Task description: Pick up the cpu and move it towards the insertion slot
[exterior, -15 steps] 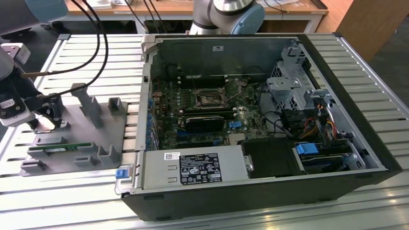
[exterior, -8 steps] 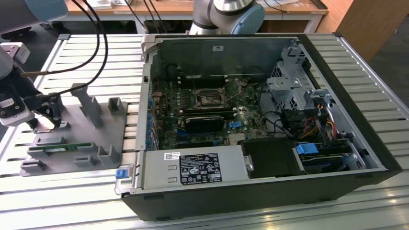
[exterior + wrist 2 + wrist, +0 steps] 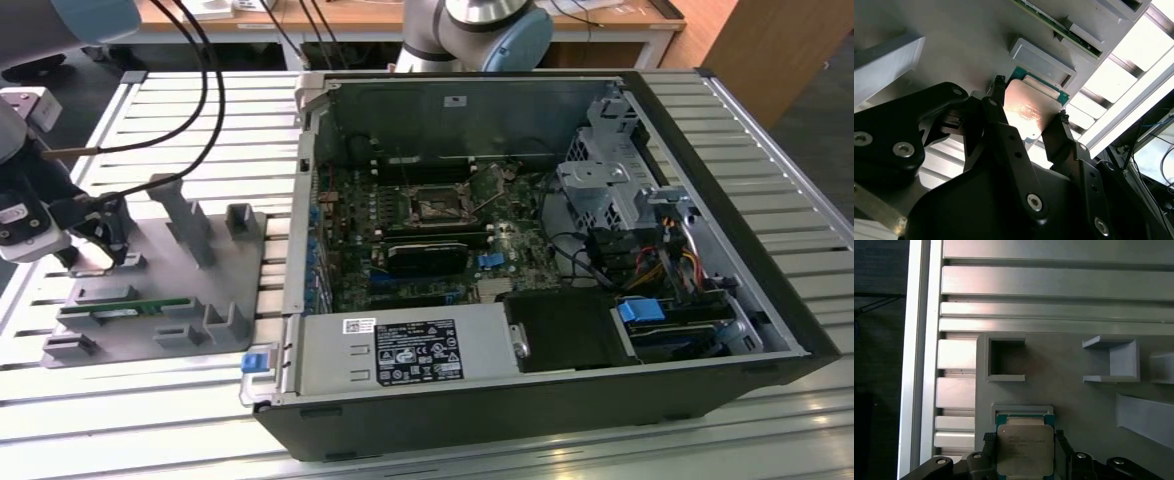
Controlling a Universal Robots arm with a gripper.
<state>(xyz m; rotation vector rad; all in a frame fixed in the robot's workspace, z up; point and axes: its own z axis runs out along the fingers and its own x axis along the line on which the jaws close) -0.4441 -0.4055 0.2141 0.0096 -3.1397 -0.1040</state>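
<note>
Two fingers [image 3: 990, 441] of my hand [image 3: 1025, 436] sit closed against opposite edges of the cpu [image 3: 1025, 454], which is held just above its pocket on the grey fixture [image 3: 1079, 405] on the worktop [image 3: 1054, 280], well apart from the insertion slot [image 3: 437, 206] inside the open computer case [image 3: 454, 110].

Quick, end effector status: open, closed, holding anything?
End effector: closed on the cpu, gripping it by two opposite edges, at the grey fixture.
</note>
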